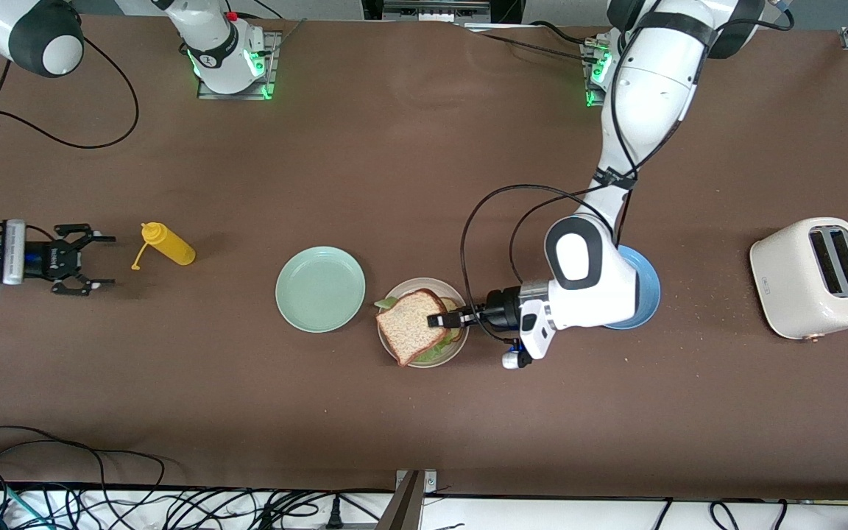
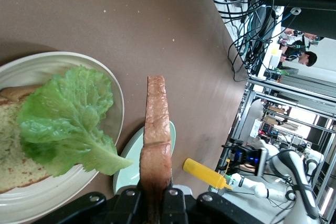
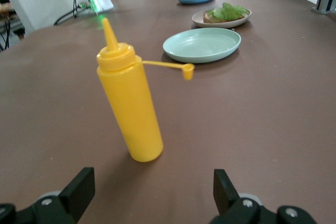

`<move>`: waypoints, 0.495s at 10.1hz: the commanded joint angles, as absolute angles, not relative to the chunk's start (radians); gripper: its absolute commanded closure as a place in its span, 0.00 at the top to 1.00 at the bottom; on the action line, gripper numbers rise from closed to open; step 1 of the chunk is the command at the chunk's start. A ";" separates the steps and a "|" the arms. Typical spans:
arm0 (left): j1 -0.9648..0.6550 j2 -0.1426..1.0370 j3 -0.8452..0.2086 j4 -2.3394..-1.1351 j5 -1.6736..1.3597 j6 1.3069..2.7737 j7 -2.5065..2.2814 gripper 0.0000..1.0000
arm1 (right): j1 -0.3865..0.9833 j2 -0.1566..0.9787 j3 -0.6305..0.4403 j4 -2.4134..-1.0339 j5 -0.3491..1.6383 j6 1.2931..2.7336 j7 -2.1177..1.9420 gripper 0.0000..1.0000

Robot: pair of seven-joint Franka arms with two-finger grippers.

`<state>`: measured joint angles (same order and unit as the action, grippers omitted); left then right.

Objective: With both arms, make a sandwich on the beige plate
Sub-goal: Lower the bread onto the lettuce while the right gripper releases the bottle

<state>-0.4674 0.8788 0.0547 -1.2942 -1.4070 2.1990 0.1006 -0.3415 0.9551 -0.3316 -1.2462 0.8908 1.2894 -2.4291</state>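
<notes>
The beige plate (image 1: 424, 281) holds a lower bread slice (image 2: 16, 145) with a ruffled green lettuce leaf (image 2: 68, 119) on it. My left gripper (image 1: 440, 320) is shut on a second toasted bread slice (image 1: 413, 324) by its edge and holds it just over the lettuce (image 1: 431, 351) and plate. In the left wrist view this slice (image 2: 157, 129) stands edge-on between the fingers (image 2: 173, 203). My right gripper (image 1: 104, 260) is open with nothing in it, toward the right arm's end of the table, beside a yellow squeeze bottle (image 3: 131, 108).
A mint-green plate (image 1: 319, 288) lies beside the beige plate, toward the right arm's end. A blue plate (image 1: 645, 294) lies partly under the left arm. A cream toaster (image 1: 814, 276) stands toward the left arm's end. The yellow bottle (image 1: 168, 244) has its cap hanging open.
</notes>
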 commanded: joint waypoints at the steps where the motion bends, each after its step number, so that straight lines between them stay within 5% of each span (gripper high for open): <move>1: -0.502 0.877 0.071 -1.334 -1.447 2.221 0.112 0.00 | -0.328 0.937 -0.339 -1.097 0.798 1.278 -2.323 1.00; 5: -0.523 0.876 0.071 -1.388 -1.448 2.273 0.169 0.00 | -0.276 0.789 -0.322 -1.089 0.701 1.249 -1.771 1.00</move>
<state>-0.5094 0.8887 0.0554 -1.3598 -1.4071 2.2561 0.1156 -0.2882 0.8318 -0.3314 -1.0827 0.7272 1.2727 -1.9682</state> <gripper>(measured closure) 0.907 0.000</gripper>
